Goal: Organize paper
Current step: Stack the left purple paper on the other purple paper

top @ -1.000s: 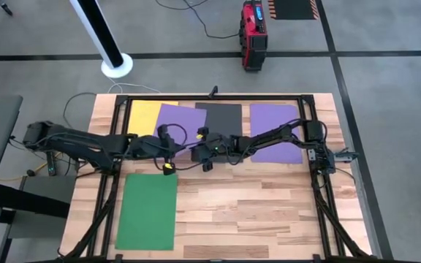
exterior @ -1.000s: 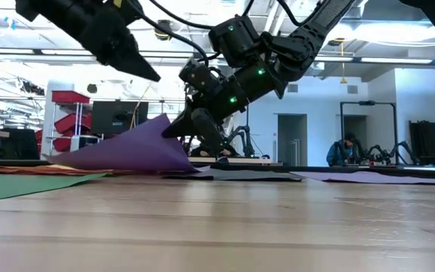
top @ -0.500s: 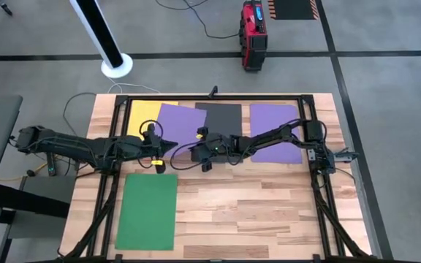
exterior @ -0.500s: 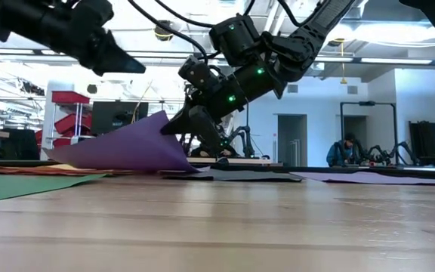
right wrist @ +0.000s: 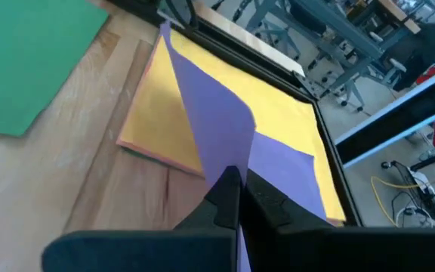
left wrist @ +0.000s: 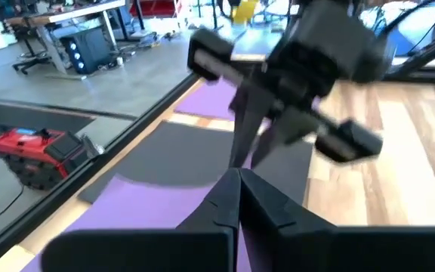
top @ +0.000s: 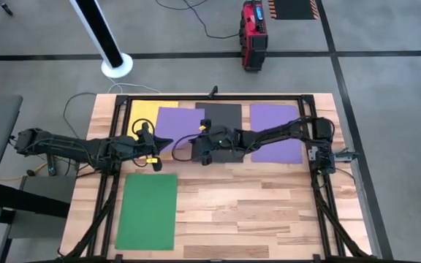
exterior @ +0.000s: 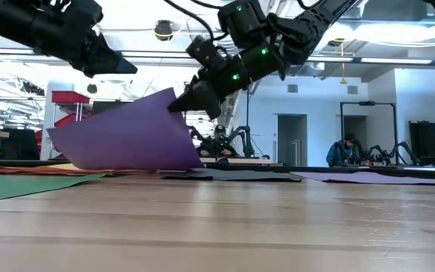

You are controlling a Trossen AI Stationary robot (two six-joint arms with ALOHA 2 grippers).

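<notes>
The right gripper (exterior: 181, 100) pinches one corner of a thin purple rectangular paper sheet (exterior: 131, 140), its fingers clamped on the raised edge. From there the sheet slopes down to the pale wooden tabletop (top: 254, 197), its far edge resting over a yellow sheet (right wrist: 285, 132) (a pink edge shows beneath). Just beside the fingers lies a dark grey sheet (top: 221, 113); a second purple sheet (top: 275, 131) and a green sheet (top: 147, 210) lie farther off. The left gripper (top: 154, 155), fingers pressed together and empty, hangs close by.
</notes>
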